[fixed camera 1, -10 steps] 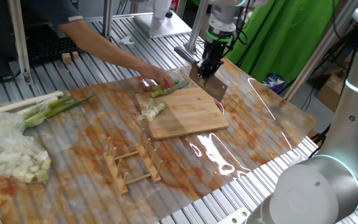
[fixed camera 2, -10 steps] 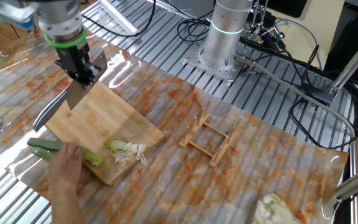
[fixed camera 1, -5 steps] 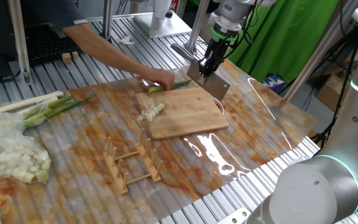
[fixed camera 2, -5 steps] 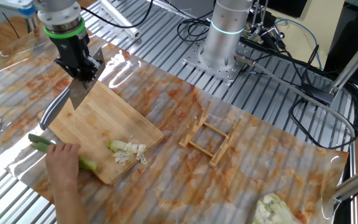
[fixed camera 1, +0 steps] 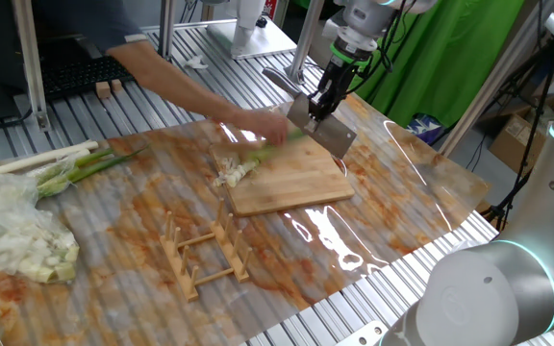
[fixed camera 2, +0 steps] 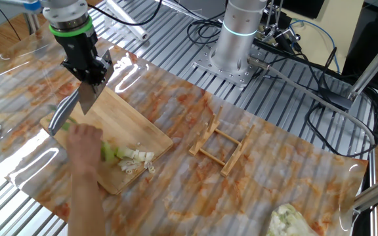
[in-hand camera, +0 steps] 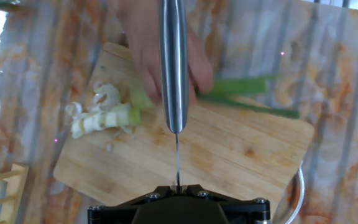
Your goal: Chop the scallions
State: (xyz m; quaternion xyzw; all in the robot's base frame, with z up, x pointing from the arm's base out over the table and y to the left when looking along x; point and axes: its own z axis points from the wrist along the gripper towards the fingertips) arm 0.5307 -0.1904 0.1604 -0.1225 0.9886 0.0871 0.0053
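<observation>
Clamping a knife (fixed camera 1: 321, 131) tight (blade down), the fingers (fixed camera 1: 321, 99) hover.

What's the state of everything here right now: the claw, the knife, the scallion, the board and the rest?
Gripper: shut on the knife, pointing down.
Knife: held above the cutting board, blade down.
Scallion: lying on the board, a person's hand on it.
Cut pieces: heaped on the board.
Hand: on the board, blurred.
Cutting board: flat on the table.
Wooden rack: standing, nothing in it.
Whole stalks: uncut, lying aside.
</observation>
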